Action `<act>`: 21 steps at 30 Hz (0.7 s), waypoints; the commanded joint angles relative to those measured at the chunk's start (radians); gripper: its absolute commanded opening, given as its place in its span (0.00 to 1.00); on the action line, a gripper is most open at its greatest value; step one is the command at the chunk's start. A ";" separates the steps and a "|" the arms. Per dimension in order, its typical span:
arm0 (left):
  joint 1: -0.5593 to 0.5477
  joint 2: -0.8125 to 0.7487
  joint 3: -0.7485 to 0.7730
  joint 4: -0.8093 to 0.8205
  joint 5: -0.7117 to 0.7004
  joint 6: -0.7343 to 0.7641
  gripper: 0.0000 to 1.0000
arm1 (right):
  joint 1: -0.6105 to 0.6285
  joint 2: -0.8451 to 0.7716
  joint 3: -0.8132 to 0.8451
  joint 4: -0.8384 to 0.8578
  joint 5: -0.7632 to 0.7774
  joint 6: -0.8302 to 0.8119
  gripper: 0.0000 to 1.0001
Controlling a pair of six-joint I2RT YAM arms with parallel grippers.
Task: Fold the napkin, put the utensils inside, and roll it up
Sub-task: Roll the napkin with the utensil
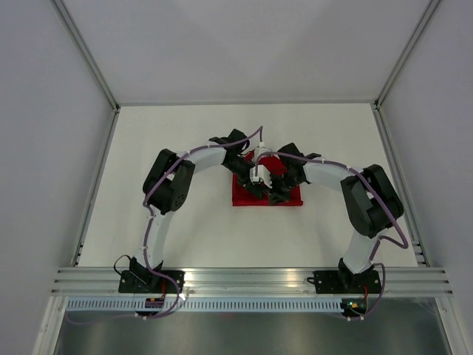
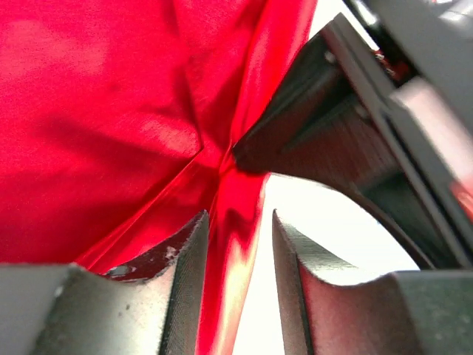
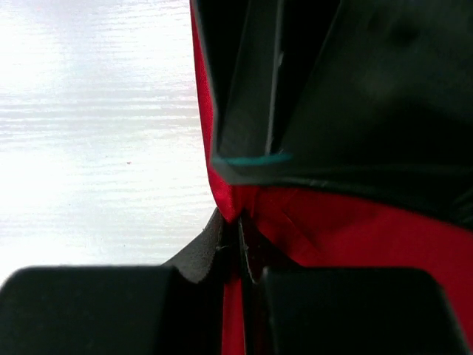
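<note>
Here, seen from above, a plain deep-red cloth napkin lies on the white table, just above the middle of the frame. It shows as a small rectangle with straight lower and side edges. Two black-and-white robot arms curve in from the lower left and lower right and meet over the napkin's upper part, hiding much of it.

In the left wrist view, the left gripper fills the bottom of the frame. Its two dark grey fingers are spread apart. A glossy raised ridge of red cloth runs up through the gap, close against the finger on the left, with bright white table showing beside the finger on the right. Red cloth fills the upper left of this view, creased toward a point near the centre, where the dark tip of the other gripper meets it.

In the right wrist view, the right gripper sits at the bottom centre, its black fingers pressed together on a thin fold of the napkin. Red cloth spreads to the lower right, white table to the left, and a dark blurred gripper body fills the upper right.
</note>
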 commanded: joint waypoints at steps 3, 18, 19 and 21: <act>0.044 -0.155 -0.031 0.176 -0.053 -0.131 0.46 | -0.054 0.111 0.118 -0.243 -0.146 -0.110 0.04; 0.044 -0.641 -0.526 0.669 -0.514 -0.284 0.50 | -0.146 0.435 0.443 -0.637 -0.223 -0.247 0.04; 0.033 -0.669 -0.560 0.721 -0.565 -0.281 0.50 | -0.147 0.455 0.451 -0.640 -0.217 -0.242 0.04; -0.028 -0.738 -0.652 0.795 -0.617 -0.264 0.51 | -0.149 0.474 0.474 -0.648 -0.200 -0.225 0.05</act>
